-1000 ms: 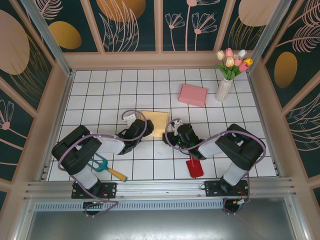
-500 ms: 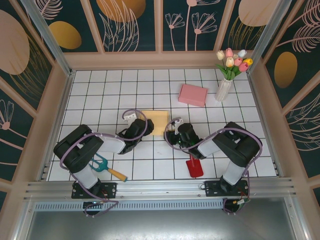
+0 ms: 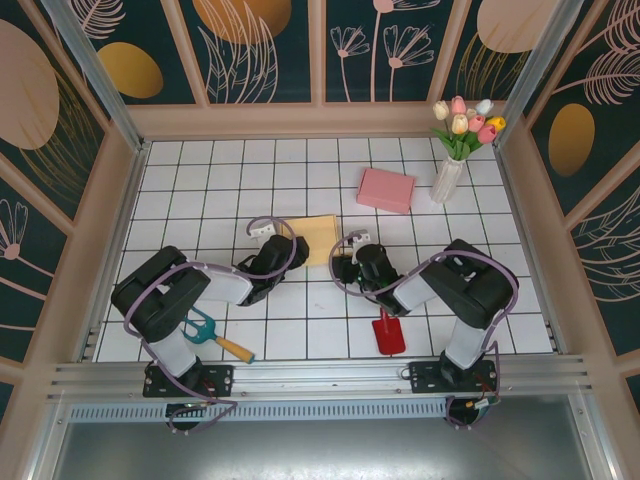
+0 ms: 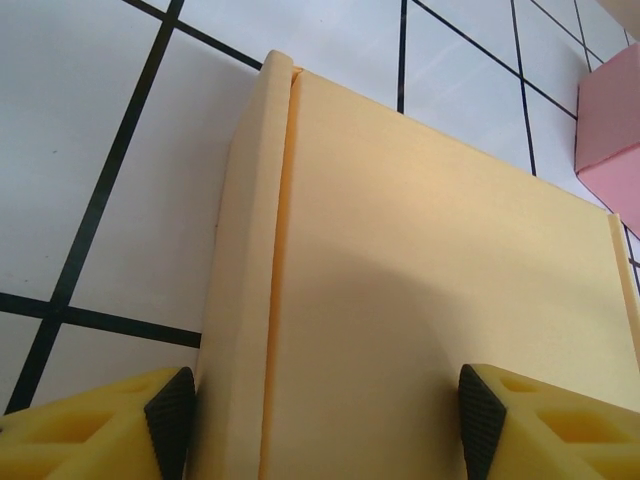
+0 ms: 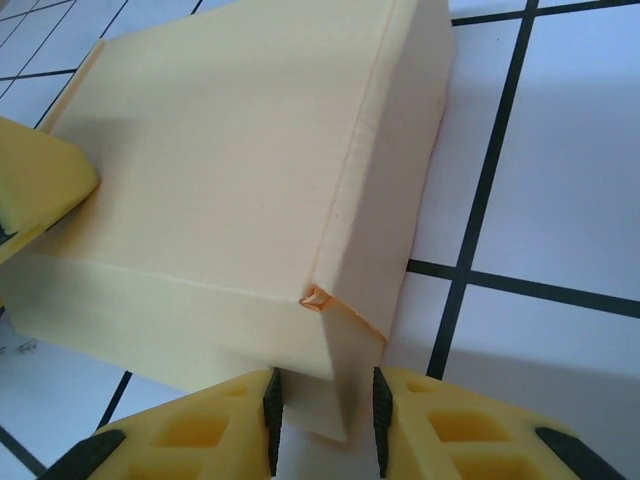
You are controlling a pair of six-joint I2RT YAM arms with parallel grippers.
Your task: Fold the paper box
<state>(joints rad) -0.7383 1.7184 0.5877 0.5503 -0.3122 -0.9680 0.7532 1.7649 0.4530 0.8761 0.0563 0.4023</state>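
Note:
The pale yellow paper box [image 3: 320,236] lies mid-table, its lid folded down. In the left wrist view the box [image 4: 420,280] runs between the fingers of my left gripper [image 4: 325,425], which stands open, one pad [image 4: 172,420] at the box's left side wall and the other over its top. My left gripper [image 3: 290,250] sits at the box's near-left edge. My right gripper [image 3: 346,262] is at the near-right corner. In the right wrist view my right gripper [image 5: 325,425] is closed narrowly on a corner flap of the box [image 5: 230,170].
A pink box [image 3: 386,189] lies behind the yellow one, also seen as the pink box [image 4: 610,150] at the right edge of the left wrist view. A white vase of tulips [image 3: 450,170] stands far right. A red scoop [image 3: 388,335] and a teal rake [image 3: 215,335] lie near the front.
The yellow box has slid a little away from the arms and to the right. The right gripper has moved with it, the left one barely moving.

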